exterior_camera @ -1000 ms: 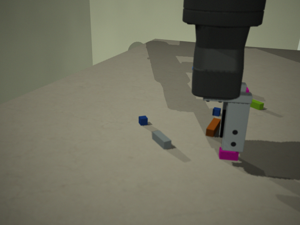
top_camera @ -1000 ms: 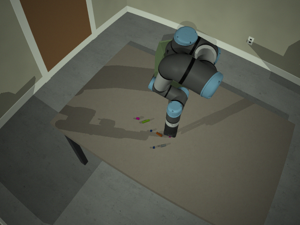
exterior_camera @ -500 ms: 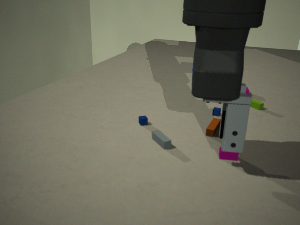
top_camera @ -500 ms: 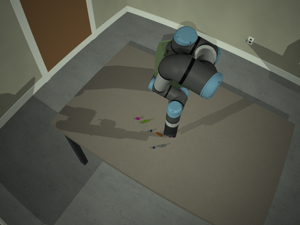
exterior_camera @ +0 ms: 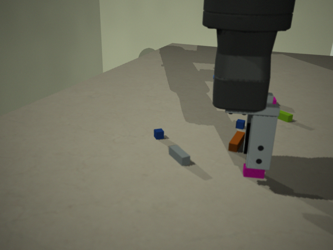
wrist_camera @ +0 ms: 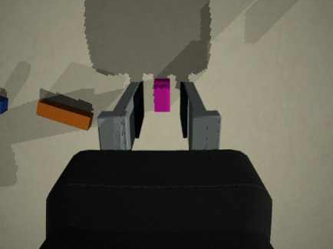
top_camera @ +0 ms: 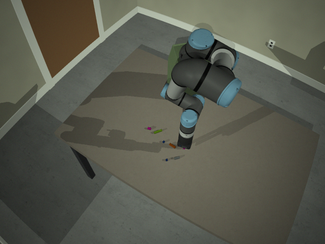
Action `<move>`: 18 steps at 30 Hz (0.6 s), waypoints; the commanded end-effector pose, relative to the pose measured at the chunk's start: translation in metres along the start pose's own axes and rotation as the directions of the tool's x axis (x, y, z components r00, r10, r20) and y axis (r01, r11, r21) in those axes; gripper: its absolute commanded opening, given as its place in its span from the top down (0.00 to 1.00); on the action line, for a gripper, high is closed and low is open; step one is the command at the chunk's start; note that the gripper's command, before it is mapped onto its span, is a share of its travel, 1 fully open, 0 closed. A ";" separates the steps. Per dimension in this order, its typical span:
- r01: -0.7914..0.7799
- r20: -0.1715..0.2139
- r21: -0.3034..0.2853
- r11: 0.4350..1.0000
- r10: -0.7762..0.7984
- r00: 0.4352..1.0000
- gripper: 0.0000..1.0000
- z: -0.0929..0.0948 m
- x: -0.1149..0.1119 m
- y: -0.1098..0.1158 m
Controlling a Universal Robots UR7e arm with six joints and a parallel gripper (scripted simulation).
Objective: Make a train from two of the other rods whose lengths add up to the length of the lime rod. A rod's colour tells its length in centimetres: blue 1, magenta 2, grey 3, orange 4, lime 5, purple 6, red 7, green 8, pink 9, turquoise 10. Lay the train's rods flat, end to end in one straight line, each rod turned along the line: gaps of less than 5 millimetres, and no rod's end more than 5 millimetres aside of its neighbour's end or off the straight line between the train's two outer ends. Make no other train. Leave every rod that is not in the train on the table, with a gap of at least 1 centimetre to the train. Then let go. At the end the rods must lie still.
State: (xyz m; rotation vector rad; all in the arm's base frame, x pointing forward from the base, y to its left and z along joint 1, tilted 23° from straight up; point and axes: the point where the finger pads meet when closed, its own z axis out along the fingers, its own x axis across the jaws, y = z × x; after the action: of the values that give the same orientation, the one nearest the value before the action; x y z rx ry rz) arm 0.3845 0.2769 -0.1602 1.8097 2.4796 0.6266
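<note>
My gripper (exterior_camera: 257,165) (wrist_camera: 162,99) is open and points down, low over a magenta rod (top_camera: 183,148) (exterior_camera: 253,172) (wrist_camera: 162,101). In the wrist view this rod lies between the fingers, with a gap on each side. An orange rod (top_camera: 172,145) (exterior_camera: 236,142) (wrist_camera: 64,115) lies beside the left finger. A grey rod (top_camera: 176,157) (exterior_camera: 179,155) lies apart, near a blue rod (top_camera: 166,160) (exterior_camera: 159,134). Another blue rod (top_camera: 163,141) (exterior_camera: 240,124) (wrist_camera: 3,105) lies beyond the orange one. The lime rod (top_camera: 158,131) (exterior_camera: 286,116) lies farther off. The fingertips are hidden in the top view.
A second magenta rod (top_camera: 149,128) (exterior_camera: 274,100) lies near the lime rod, mostly hidden by the gripper in the exterior view. All the rods lie apart on the table (top_camera: 230,173). The arm's shadows fall across the table top.
</note>
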 end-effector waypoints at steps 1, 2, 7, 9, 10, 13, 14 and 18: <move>0.000 0.000 -0.001 1.000 0.000 1.000 0.46 0.000 0.000 0.000; 0.000 0.000 -0.001 1.000 0.000 1.000 0.46 0.000 0.000 0.000; 0.000 0.000 -0.001 1.000 0.000 1.000 0.46 0.000 0.000 0.000; 0.000 0.000 -0.001 1.000 0.000 1.000 0.46 0.000 0.000 0.000; 0.000 0.000 -0.001 1.000 0.000 1.000 0.46 0.000 0.000 0.000; 0.000 0.000 -0.001 1.000 0.000 1.000 0.46 0.000 0.000 0.000; 0.000 0.000 -0.001 1.000 0.000 1.000 0.46 0.000 0.000 0.000; 0.000 0.000 -0.001 1.000 0.000 1.000 0.46 0.002 0.000 0.000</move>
State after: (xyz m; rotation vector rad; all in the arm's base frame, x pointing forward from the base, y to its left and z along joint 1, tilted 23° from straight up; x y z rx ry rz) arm 0.3847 0.2771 -0.1608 1.8097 2.4795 0.6267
